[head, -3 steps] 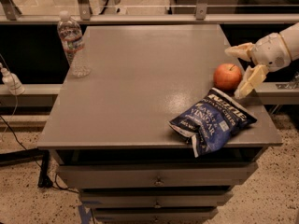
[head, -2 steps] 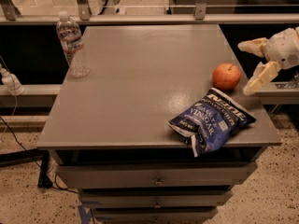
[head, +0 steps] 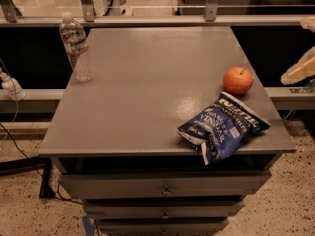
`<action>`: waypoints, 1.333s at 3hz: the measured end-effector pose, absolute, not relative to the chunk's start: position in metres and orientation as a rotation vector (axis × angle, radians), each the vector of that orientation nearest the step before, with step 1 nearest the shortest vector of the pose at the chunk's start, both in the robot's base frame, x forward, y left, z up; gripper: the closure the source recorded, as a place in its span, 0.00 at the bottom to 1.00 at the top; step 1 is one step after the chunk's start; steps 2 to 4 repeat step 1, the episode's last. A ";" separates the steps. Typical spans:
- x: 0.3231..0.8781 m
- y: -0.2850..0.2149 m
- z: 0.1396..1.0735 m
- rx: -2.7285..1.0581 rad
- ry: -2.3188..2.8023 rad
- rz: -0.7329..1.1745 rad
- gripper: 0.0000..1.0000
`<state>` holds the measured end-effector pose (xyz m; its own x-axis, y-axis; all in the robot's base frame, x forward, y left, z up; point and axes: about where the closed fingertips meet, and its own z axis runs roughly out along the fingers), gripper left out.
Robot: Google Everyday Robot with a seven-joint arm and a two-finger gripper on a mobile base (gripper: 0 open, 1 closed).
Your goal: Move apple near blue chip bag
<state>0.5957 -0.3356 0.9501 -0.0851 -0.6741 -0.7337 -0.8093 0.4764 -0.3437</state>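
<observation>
The red-orange apple (head: 238,80) sits on the grey table (head: 147,92) near its right edge, a little behind the blue chip bag (head: 222,128). The bag lies wrinkled at the front right corner and hangs slightly over the front edge. The apple and the bag are very close; I cannot tell whether they touch. My gripper (head: 296,49) is off the table's right side, mostly cut off by the picture's edge. It is open and empty, clear of the apple, with two pale fingers (head: 300,72) showing.
A clear plastic water bottle (head: 76,48) stands upright at the table's back left. Drawers (head: 162,188) sit under the tabletop. A rail (head: 157,19) runs behind the table, and a ledge (head: 290,92) lies to the right.
My gripper has drawn back to the right, off the table. The apple stays beside the chip bag.
</observation>
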 end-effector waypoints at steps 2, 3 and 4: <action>0.609 -0.341 0.963 -1.190 1.789 0.116 0.00; 0.609 -0.341 0.963 -1.190 1.789 0.116 0.00; 0.609 -0.341 0.963 -1.190 1.789 0.116 0.00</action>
